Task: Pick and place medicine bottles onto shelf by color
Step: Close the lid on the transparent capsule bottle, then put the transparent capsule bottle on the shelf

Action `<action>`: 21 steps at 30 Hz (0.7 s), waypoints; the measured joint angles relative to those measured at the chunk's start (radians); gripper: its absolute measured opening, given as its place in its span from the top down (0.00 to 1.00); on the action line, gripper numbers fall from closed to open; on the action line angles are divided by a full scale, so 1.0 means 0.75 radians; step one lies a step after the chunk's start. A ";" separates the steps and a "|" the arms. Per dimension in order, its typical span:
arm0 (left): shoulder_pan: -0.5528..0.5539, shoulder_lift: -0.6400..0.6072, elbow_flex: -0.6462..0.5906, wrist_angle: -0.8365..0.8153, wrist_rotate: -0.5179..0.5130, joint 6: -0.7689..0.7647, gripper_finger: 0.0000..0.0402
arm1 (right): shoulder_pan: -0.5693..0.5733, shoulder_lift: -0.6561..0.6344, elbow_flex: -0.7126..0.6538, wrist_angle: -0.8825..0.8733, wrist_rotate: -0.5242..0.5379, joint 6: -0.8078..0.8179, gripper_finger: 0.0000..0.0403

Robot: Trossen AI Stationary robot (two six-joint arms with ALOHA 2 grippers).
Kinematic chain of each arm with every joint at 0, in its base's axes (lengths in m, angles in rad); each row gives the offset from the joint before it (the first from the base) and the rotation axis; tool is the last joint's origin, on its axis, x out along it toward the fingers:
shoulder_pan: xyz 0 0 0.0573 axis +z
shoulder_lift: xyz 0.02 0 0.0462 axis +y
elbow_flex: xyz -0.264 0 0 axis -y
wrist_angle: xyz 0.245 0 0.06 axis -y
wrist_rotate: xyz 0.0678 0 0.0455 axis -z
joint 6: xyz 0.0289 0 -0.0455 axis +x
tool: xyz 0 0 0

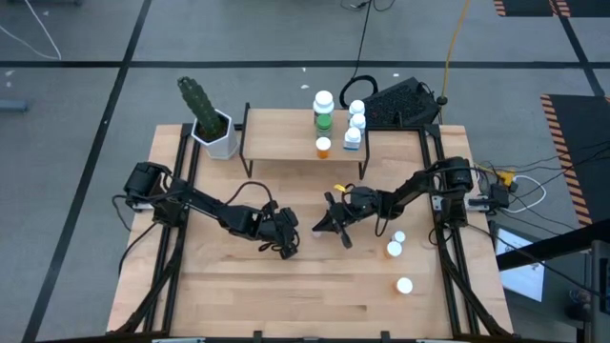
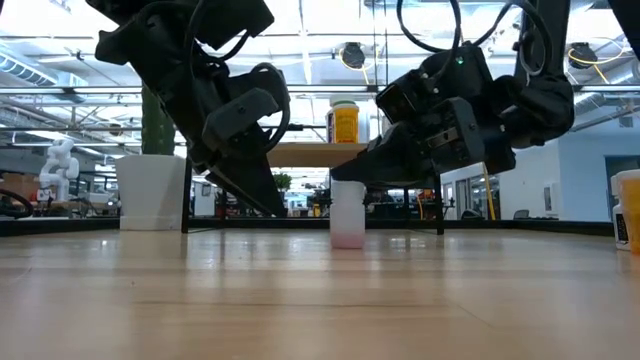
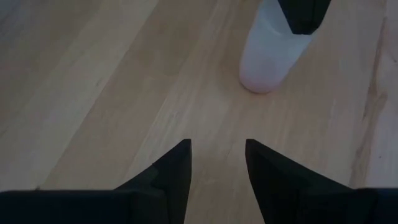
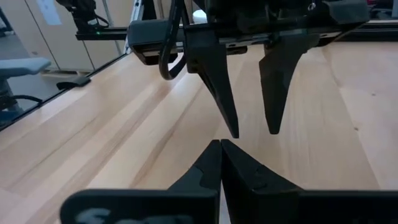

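Note:
A pinkish bottle (image 2: 347,212) stands upright on the table between my two grippers, also seen in the left wrist view (image 3: 266,59). My right gripper (image 2: 343,178) is shut, its tip on top of that bottle. My left gripper (image 3: 217,146) hovers open just left of it, with nothing between its fingers. The shelf (image 1: 286,143) at the far edge carries a green bottle (image 1: 323,114), an orange one (image 1: 323,146) and three blue-white ones (image 1: 355,124). Three more bottles (image 1: 395,250) stand on the table at the right. My right gripper sets its shut fingertips (image 3: 303,15) on the top of the pinkish bottle (image 2: 347,184), as far as the low and left wrist views show. The fingers come slanting down from the table's right. The bottle stands upright with its base on the table.
A white pot with a green cactus (image 1: 217,133) stands at the shelf's left end. A black keyboard-like object (image 1: 400,100) lies behind the table's far right corner. Bare wood stretches along the near edge (image 1: 286,305).

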 joint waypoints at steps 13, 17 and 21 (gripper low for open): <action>-0.011 0.000 -0.001 0.328 0.000 0.160 0.44 | 0.003 -0.164 -0.005 -0.019 -0.034 -0.002 0.78; 0.001 0.012 -0.001 0.498 0.000 0.291 0.30 | 0.003 -0.226 -0.005 -0.006 -0.034 0.013 0.67; 0.032 0.013 -0.001 0.523 -0.003 0.338 0.19 | 0.019 -0.343 -0.004 -0.066 -0.006 0.024 0.59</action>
